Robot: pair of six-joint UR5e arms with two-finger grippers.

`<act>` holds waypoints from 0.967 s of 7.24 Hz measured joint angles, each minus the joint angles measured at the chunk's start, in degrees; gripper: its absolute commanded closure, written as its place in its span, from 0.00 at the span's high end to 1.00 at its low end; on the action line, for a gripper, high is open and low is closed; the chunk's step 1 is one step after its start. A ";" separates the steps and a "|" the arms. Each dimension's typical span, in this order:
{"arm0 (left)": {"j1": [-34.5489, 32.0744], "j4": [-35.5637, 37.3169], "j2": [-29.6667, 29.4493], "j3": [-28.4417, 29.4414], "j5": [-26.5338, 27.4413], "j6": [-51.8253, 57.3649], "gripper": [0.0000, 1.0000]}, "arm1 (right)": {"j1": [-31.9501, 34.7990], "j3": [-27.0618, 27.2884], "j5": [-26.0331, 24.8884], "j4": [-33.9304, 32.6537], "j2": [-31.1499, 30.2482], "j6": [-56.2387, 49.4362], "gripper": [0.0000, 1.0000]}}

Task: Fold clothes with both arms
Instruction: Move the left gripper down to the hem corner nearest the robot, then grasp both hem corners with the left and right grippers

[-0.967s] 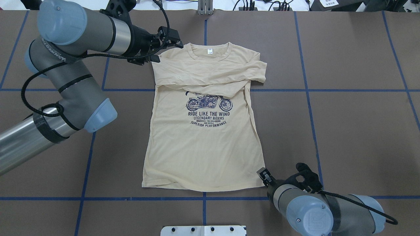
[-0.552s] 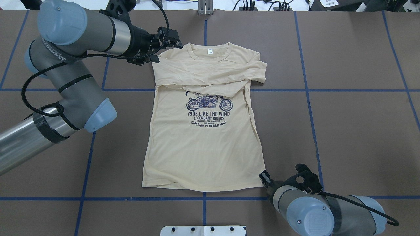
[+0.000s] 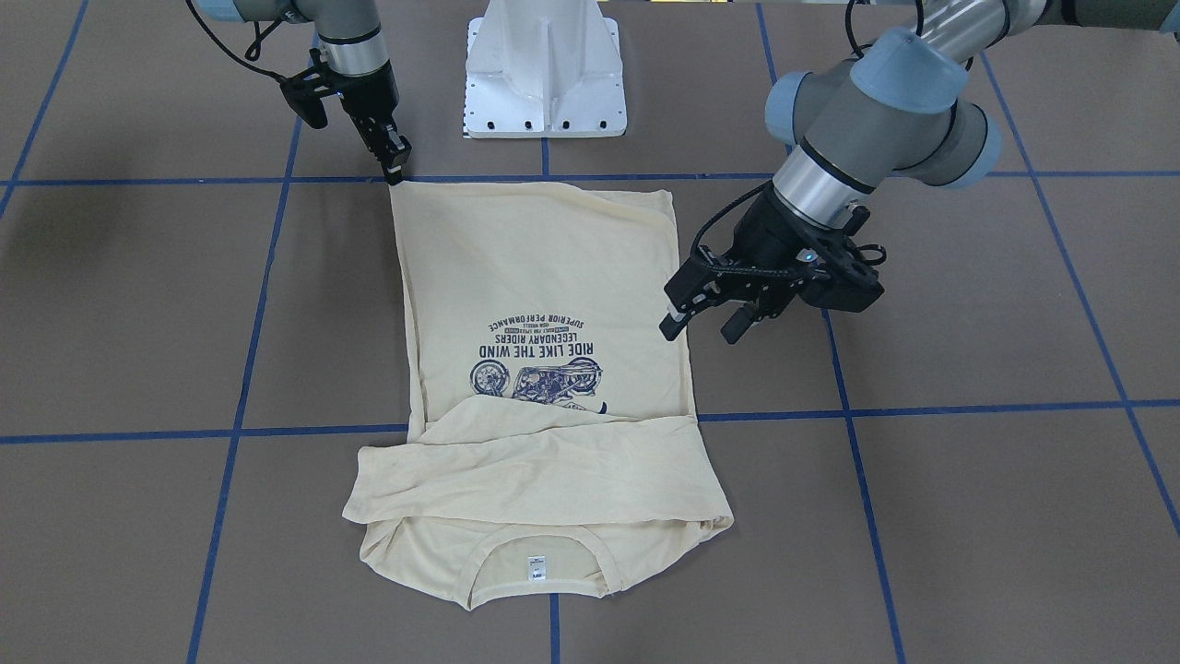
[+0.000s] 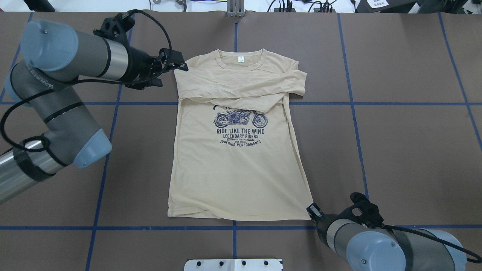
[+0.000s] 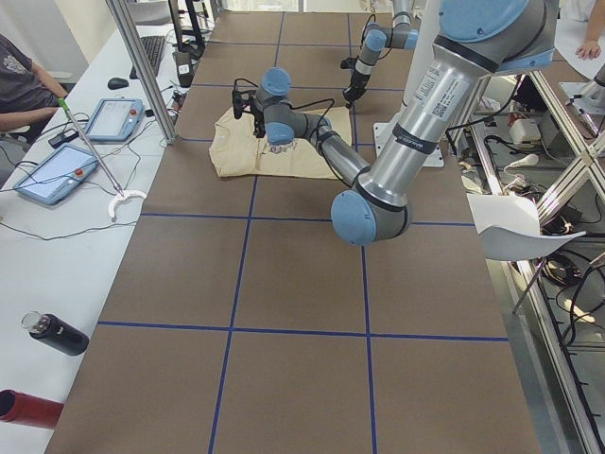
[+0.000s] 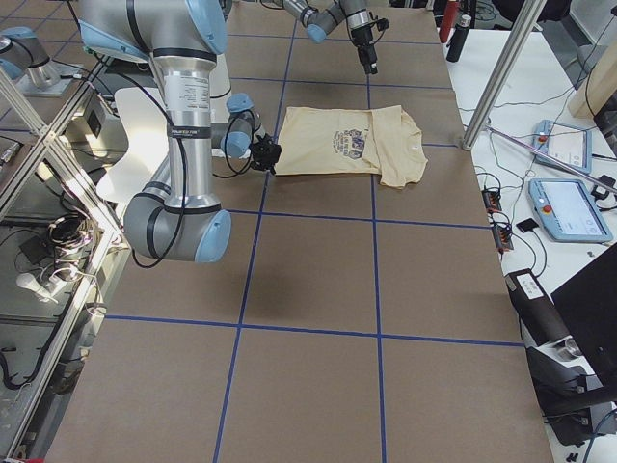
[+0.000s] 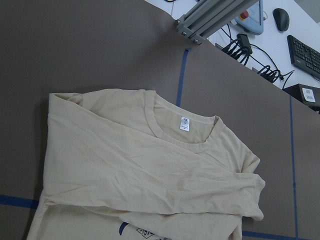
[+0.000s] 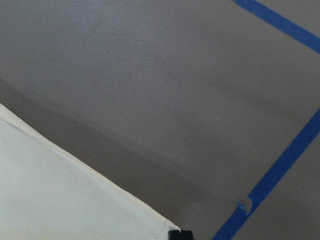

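Shirt is lying flat on the table, sleeves crossing its chest. Right gripper is seemingly pinching the hem corner. Left gripper, jaws spread, is hovering beside the shirt's side, probably needing to grasp the other hem corner next.

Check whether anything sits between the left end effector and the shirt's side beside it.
Nothing visible does. The left end effector hangs open right at the side edge of the shirt, over bare table. The sleeves lie folded across the chest, clear of that edge.
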 measured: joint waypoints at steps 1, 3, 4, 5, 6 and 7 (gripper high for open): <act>3.01 0.36 5.16 -4.38 1.52 -1.90 0.98 | -0.36 0.49 0.06 -0.03 -0.39 -0.03 0.00; 13.71 4.24 12.87 -11.66 9.89 -8.40 0.92 | -0.60 1.08 0.13 -0.05 -0.68 -0.06 0.00; 18.55 7.04 13.96 -12.96 13.22 -11.33 0.84 | -0.62 1.17 0.13 -0.06 -0.70 -0.08 0.00; 22.76 9.89 14.05 -13.28 15.78 -13.78 0.82 | -0.64 1.23 0.09 -0.06 -0.71 -0.07 0.00; 26.62 12.97 13.29 -13.18 17.78 -15.78 0.79 | -0.64 1.32 0.08 -0.06 -0.70 -0.05 0.00; 29.48 15.69 12.31 -12.99 18.94 -16.87 0.75 | -0.64 1.42 0.12 -0.06 -0.71 -0.06 0.00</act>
